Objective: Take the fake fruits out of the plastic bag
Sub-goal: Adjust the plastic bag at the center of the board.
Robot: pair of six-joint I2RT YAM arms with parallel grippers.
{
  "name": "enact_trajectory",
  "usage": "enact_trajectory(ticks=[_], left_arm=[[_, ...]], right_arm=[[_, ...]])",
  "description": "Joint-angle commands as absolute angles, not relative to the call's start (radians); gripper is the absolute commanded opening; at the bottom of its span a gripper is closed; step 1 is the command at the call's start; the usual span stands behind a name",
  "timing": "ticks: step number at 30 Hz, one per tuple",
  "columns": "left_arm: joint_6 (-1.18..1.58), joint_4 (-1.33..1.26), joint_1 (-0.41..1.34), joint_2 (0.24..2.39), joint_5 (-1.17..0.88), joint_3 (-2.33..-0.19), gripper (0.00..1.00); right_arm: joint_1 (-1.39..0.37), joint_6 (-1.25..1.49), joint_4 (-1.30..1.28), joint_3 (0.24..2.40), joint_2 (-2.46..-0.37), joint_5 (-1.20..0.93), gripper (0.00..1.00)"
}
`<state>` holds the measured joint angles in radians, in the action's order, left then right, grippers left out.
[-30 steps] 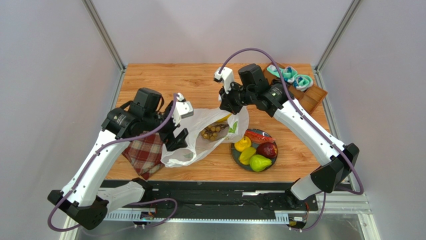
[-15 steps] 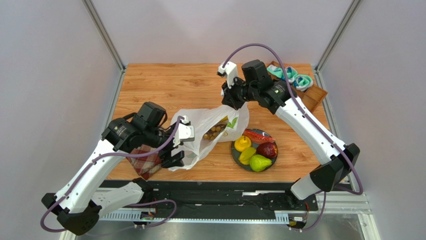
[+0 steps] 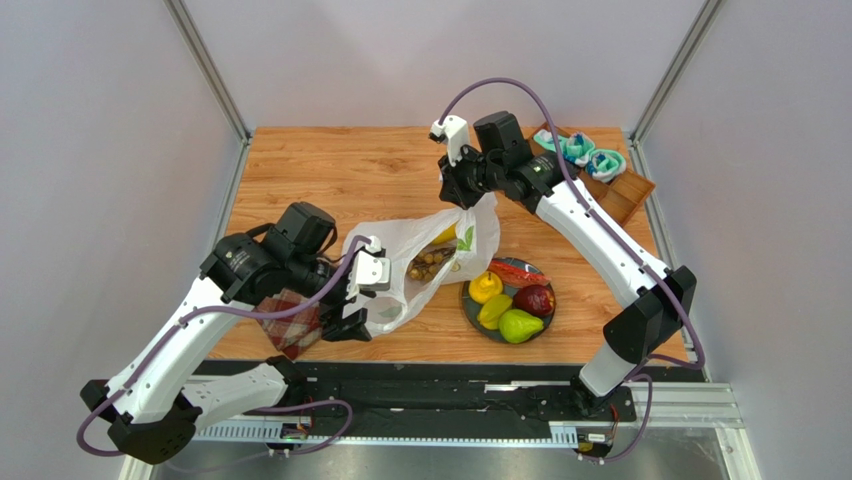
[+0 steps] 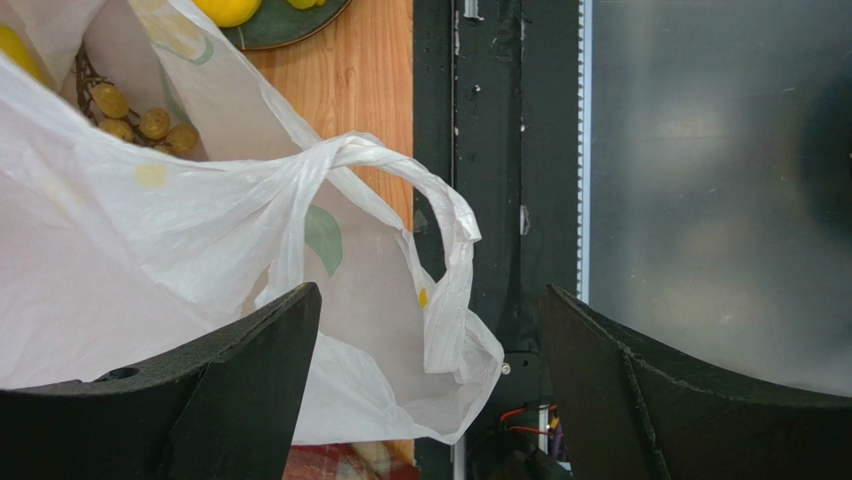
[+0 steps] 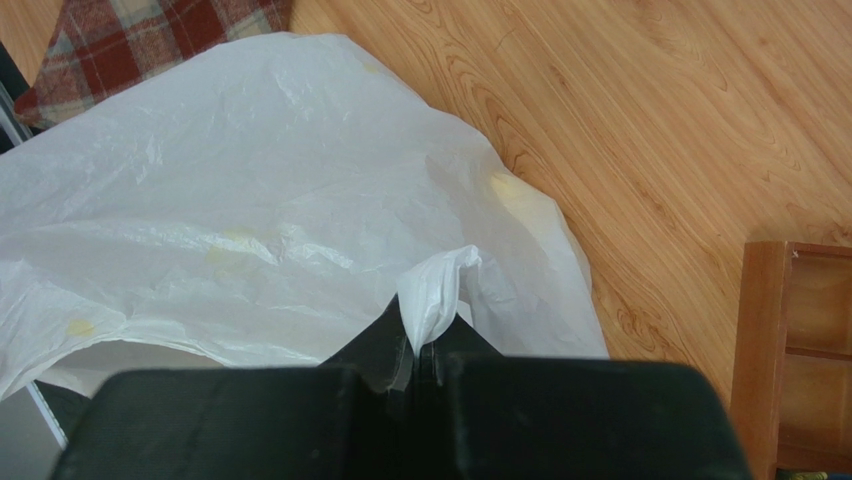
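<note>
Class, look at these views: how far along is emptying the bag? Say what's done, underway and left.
Done: five fruits, including the pear and apple, lie on the plate. In hand: the right fingers pinch the plastic bag by its edge; the left fingers stand open beside a handle loop. Left: the grape bunch is inside the bag.

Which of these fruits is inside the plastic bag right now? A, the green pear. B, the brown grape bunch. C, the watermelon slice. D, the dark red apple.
B: the grape bunch shows in the mouth of the plastic bag, while the pear, apple and watermelon slice lie on the plate.
</note>
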<state>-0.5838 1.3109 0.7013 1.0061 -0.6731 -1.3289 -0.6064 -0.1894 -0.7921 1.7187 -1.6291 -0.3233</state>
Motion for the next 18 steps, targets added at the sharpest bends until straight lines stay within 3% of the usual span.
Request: enact_trajectory(ticks=[1, 6, 8, 9, 11, 12, 18], left_arm=[[-0.63, 1.258, 0.729, 1.038, -0.664, -1.289, 0.86], [-0.667, 1.194, 0.744, 1.078, -0.649, -1.224, 0.78], [-0.65, 1.131, 0.747, 1.098, -0.605, -1.206, 0.63], [-0.637, 1.115, 0.747, 1.11, -0.588, -1.209, 0.47], [-0.601, 1.092, 0.746, 1.146, -0.511, -1.233, 0.26], [-0.585, 1.085, 0.732, 1.15, -0.474, -1.262, 0.0], [-0.419, 1.032, 0.421, 1.149, -0.452, -1.484, 0.0]], right_arm=[[-0.592, -0.144, -0.749, 1.802, -1.652, -0.336, 0.0], [-0.583, -0.127, -0.753, 1.839, -1.661, -0.337, 0.0], [-0.581, -0.129, -0.755, 1.841, -1.658, -0.342, 0.0], [-0.581, -0.141, -0.753, 1.833, -1.651, -0.345, 0.0], [-0.581, -0.156, -0.741, 1.819, -1.648, -0.357, 0.0], [-0.584, -0.164, -0.738, 1.822, -1.652, -0.359, 0.0], [-0.584, -0.15, -0.727, 2.075, -1.844, -0.368, 0.0]])
